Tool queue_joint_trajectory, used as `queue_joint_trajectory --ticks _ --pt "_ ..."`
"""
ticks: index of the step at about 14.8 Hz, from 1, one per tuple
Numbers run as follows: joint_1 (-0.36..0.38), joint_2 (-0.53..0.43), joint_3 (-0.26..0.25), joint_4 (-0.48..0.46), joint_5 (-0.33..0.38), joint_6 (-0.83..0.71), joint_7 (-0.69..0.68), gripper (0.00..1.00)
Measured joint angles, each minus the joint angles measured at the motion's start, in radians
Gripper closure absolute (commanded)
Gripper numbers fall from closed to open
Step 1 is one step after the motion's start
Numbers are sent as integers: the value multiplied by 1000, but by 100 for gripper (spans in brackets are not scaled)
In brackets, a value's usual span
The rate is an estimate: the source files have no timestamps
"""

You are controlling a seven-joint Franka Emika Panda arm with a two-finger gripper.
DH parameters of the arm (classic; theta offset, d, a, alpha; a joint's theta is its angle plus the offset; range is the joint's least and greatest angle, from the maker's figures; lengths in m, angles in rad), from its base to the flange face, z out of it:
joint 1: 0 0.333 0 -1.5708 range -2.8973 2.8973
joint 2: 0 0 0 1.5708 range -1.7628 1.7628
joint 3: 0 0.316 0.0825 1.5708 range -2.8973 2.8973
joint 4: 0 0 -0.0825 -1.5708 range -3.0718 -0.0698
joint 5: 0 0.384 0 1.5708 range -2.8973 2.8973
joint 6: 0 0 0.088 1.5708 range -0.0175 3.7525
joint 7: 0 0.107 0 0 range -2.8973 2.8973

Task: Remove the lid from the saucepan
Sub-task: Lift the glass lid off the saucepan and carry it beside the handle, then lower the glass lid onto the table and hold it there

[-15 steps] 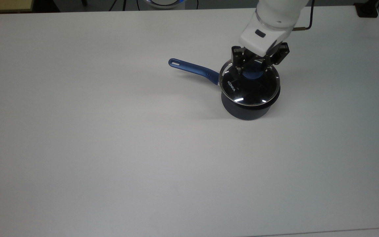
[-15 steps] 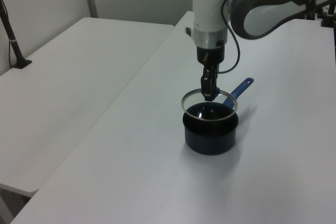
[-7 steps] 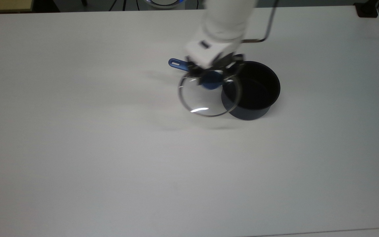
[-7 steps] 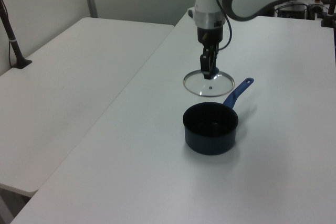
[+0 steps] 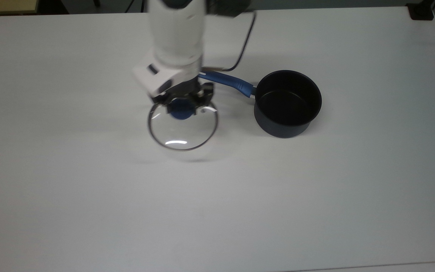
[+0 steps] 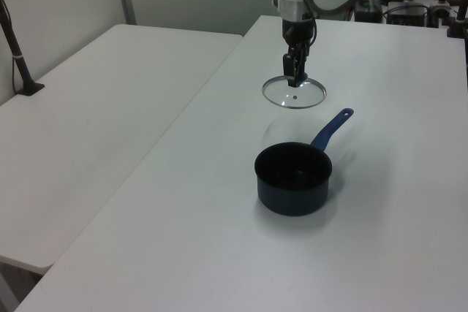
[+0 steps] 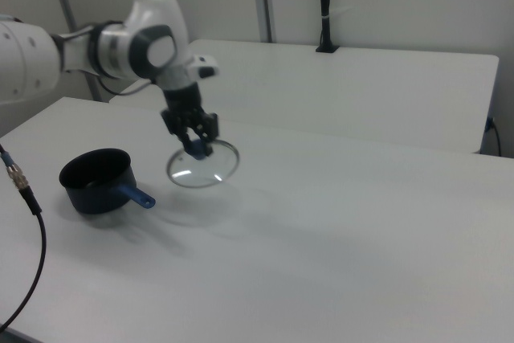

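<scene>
A: What is the biggest thing on view?

B: The white bench [image 5: 89, 211], which carries everything. Next in size is the saucepan [image 5: 287, 104], which stands open on it with its dark inside bare and its blue handle [image 5: 227, 80] reaching out toward the lid.

A: And the lid itself?

B: The lid [image 5: 182, 126] is off the saucepan and well apart from it, out past the tip of the saucepan's handle. It hangs level above the bench, as the faint shadow beneath it suggests.

A: What keeps it up there?

B: The hand [image 5: 182, 107] has its two fingers closed on the blue knob [image 5: 181, 109] at the lid's centre. Gripping there probably lets the glass disc hang balanced.

A: So what is left?

B: Judging by this, the lifting is done; the lid likely only needs lowering onto the bench beside the saucepan and letting go.
</scene>
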Motion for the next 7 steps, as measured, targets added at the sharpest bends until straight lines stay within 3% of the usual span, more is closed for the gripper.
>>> queue_joint_trajectory --ticks 7 --pt "-94 86 0 -28 -4 59 -77 65"
